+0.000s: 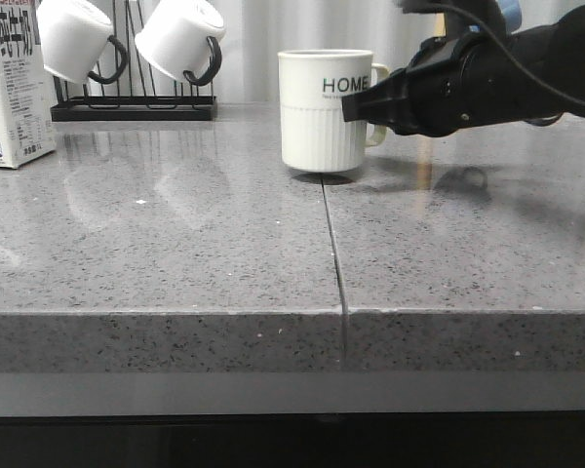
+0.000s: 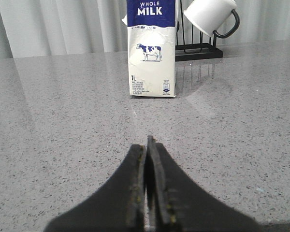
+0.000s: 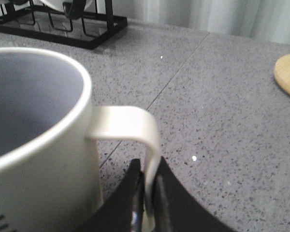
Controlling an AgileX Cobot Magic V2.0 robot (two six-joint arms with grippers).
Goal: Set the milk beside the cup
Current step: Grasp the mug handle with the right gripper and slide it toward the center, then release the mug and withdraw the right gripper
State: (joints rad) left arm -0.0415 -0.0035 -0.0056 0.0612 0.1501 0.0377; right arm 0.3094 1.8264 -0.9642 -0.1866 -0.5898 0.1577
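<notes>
Currently the right gripper [image 3: 149, 203] is closed on the cream handle [image 3: 135, 128] of the HOME mug [image 1: 324, 109], its two black fingers [image 3: 166, 193] pinching the vertical part of the handle between them. The mug is held upright just above the grey speckled countertop [image 1: 175, 253], just beside the seam [image 1: 333, 253] that runs front to back through the counter. The right arm [image 1: 487, 78] reaches in from the right side at mug height.

The left gripper [image 2: 147, 183] has its jaws pressed together with nothing between them, low over the counter and pointed toward the whole milk carton [image 2: 151, 48]. The carton stands upright at the far left of the countertop, well apart from the mug. Behind it, a black rack [image 1: 136, 102] carries white mugs with black handles [image 1: 180, 39]. The round wooden base of a mug stand lies near the right arm.
</notes>
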